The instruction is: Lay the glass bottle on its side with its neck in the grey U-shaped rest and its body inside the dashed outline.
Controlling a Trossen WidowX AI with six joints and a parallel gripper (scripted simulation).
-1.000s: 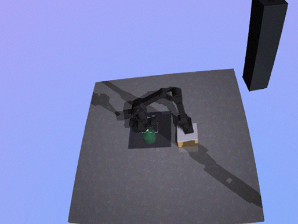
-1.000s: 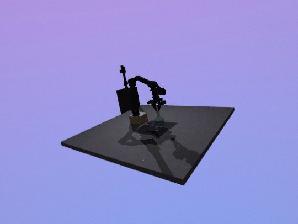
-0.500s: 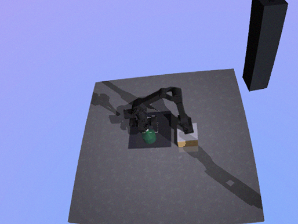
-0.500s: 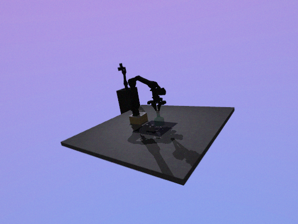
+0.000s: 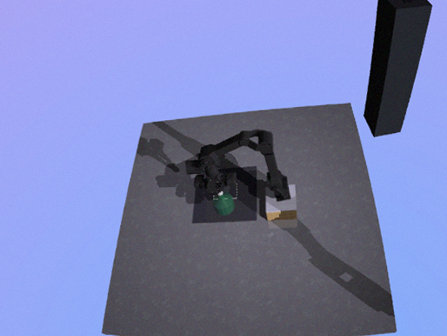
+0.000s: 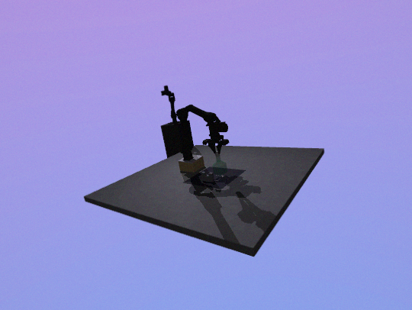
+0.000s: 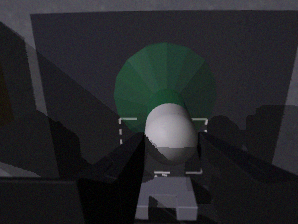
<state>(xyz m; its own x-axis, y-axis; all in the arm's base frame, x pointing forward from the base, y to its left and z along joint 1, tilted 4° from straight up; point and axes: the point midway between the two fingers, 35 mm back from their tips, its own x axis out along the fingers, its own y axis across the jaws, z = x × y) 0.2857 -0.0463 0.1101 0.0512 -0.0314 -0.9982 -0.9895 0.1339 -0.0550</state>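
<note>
No text, label, brand or number can be read anywhere.

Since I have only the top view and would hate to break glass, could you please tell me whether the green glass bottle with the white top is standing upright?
Observer: Yes, in the exterior view the green glass bottle stands upright.
Operator: Thank you; the black gripper hides its grip from me, so where are its fingers?
Observer: In the wrist view, they close on either side of the bottle's white top.
</note>
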